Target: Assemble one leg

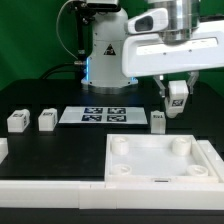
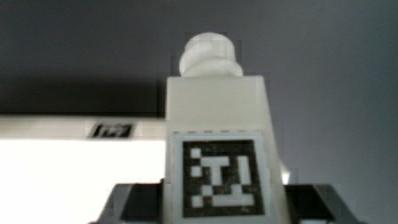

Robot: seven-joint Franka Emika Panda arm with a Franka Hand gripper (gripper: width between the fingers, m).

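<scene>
The table is black all over, and the backdrop behind it is a dark green. On the table the tray is white with a small dark tag on its side. Above the tray there's a leg, white as well. Close up, its face carries a square tag of black-and-white blocks, with a row of small dark dots over it. The fingers either side of it are dark grey. Three more legs beyond the tray are white with dark tags. The marker board, also beyond the tray, is white with four black-patterned squares. Further back, the arm is white, with a blue glow at its side.
</scene>
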